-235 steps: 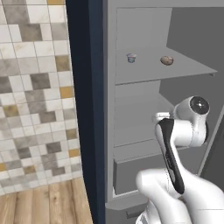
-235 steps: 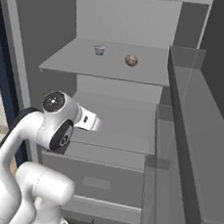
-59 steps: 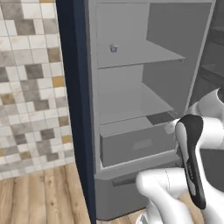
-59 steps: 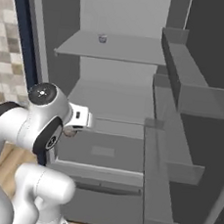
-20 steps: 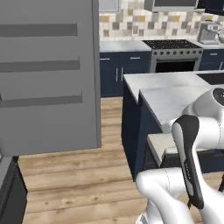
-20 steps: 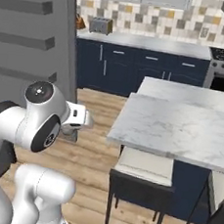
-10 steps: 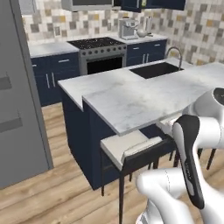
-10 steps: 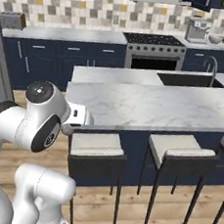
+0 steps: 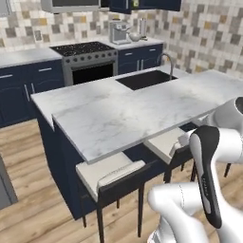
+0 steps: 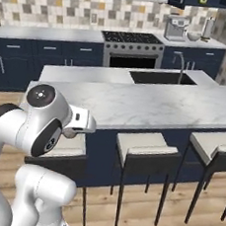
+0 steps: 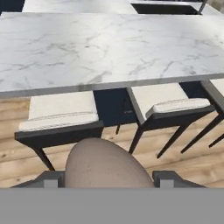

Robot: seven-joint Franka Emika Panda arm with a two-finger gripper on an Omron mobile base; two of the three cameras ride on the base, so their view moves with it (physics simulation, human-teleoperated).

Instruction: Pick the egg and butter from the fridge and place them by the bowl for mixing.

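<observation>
We carry the egg (image 11: 107, 164) between the two fingers of the gripper (image 11: 105, 177), which stand rather wide around it. It is round and smooth, so a fast turn of the base toward the island (image 9: 142, 107) may let it slip out.

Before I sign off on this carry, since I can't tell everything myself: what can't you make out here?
- Egg, hand view: lower part hidden behind the grey gripper body.
- Gripper: fingertips barely show beside the egg.
- Bowl, right base view: far by the coffee machine, too small to see inside.
</observation>
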